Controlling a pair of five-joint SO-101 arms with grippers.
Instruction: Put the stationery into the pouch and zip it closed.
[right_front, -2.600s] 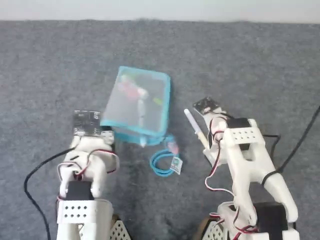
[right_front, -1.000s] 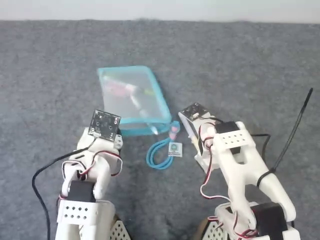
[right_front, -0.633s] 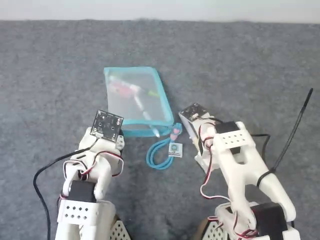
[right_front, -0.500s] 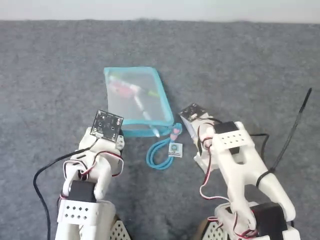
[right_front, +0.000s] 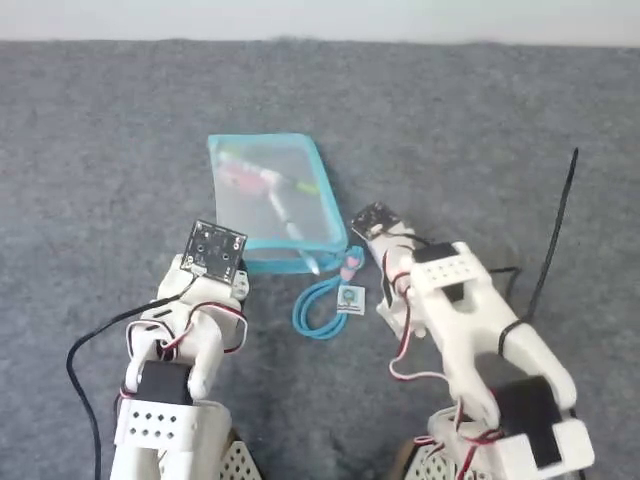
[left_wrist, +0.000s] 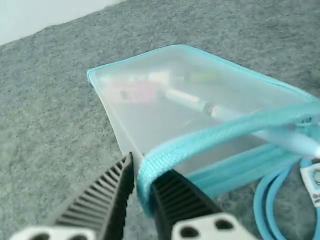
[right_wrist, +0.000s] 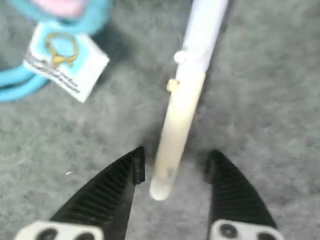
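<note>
On the grey counter (right_front: 480, 120), ahead of the left arm, the pouch (right_front: 270, 205) lies flat. It is translucent with a teal border, and the stationery (right_front: 262, 181) inside shows pink and green, with one pale piece poking out of the open mouth. The left pincer (left_wrist: 142, 189) is clamped tight on the teal zipper band at the pouch's near corner. The right pincer (right_wrist: 172, 167) stands half open, low over the counter, its jaws on either side of a white pen (right_wrist: 186, 100) lying loose — whether they touch it I cannot tell. Near the pen lie a blue cord loop (right_front: 318, 312) and its paper tag (right_wrist: 67, 60).
</note>
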